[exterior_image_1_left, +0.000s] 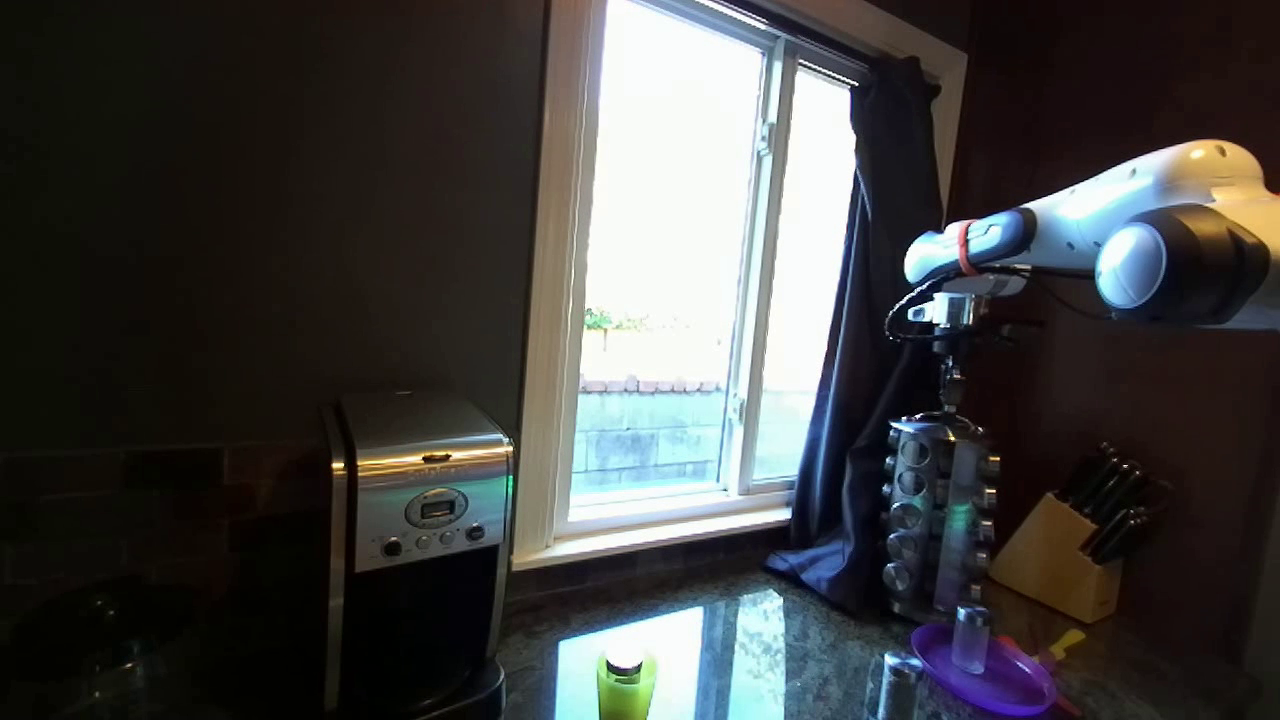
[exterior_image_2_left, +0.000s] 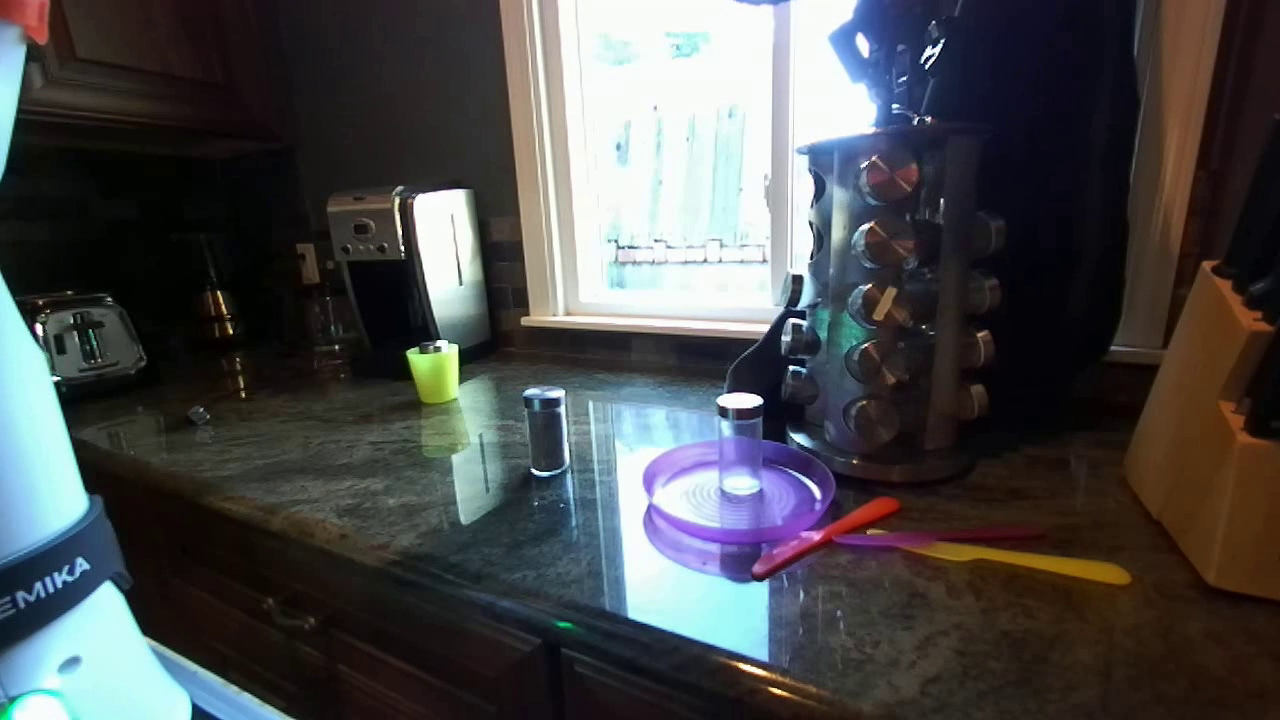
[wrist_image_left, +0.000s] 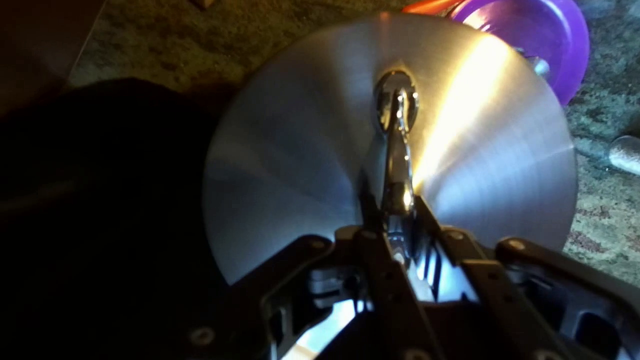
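Running beneath a bright window (exterior_image_2_left: 680, 160), a glossy dark stone countertop (exterior_image_2_left: 330, 480) spans the scene. A white robot arm (exterior_image_1_left: 1090, 210) extends from the right in an exterior view, above a tall, round metal spice rack (exterior_image_1_left: 957, 525) standing upright on the counter's right side. The rack is probably heavy and stiff, its polished metal likely slippery; the rows of sideways jars (exterior_image_2_left: 885, 242) look like glass, so breakable, and might slide out if it tips. A wooden knife block (exterior_image_1_left: 1050, 555) sits to its right. Nearer than the rack lies a purple plate (exterior_image_2_left: 690, 512), with red, purple and yellow plastic knives (exterior_image_2_left: 1040, 565) at its right. In the wrist view, a black gripper (wrist_image_left: 395, 207) is clamped on the rack's chrome handle (wrist_image_left: 398, 155), one jaw on each side. That slim handle, rising from the middle of the round top (wrist_image_left: 295, 150), seems the best hold: being central, it should balance the weight. Smallest are a clear jar (exterior_image_2_left: 740, 462) upright on the plate and a dark-filled jar (exterior_image_2_left: 548, 435) to its left.
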